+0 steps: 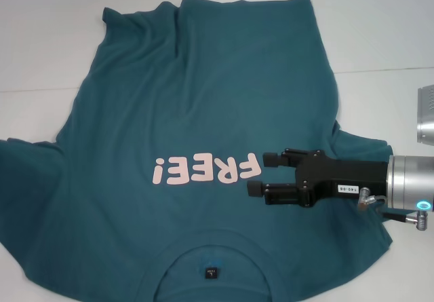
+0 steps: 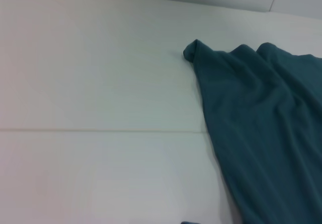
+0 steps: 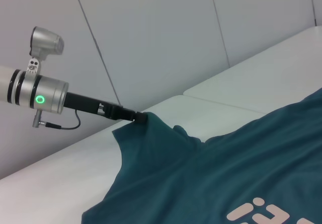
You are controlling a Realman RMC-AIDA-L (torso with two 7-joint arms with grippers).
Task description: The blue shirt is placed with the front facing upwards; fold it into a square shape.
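The white table (image 1: 380, 37) carried everything, and the blue shirt (image 1: 203, 98) covered most of it, lying spread out with its front upward. Its collar lay at the edge nearest the robot and its hem at the far side, where the cloth was rumpled into long creases. One sleeve reached out toward the robot's left and the other toward its right, passing beneath the arm there. Across the chest ran the pale pink FREE! print (image 1: 207, 171), upside down in the head view, and a small black neck label (image 1: 211, 273) sat inside the collar. The right gripper (image 1: 264, 174) hovered over the shirt just beside the print's end, pointing toward the robot's left, its two black fingers (image 1: 271, 158) plainly apart with teal cloth showing between them; whether they touched the fabric could not be told. The left gripper (image 3: 141, 117) showed only in the right wrist view, stretched out from its silver arm with a green ring light, its tip at a raised corner of the shirt's edge, seemingly clamped on the cloth. The left wrist view showed only the shirt's wrinkled edge on the bare table.
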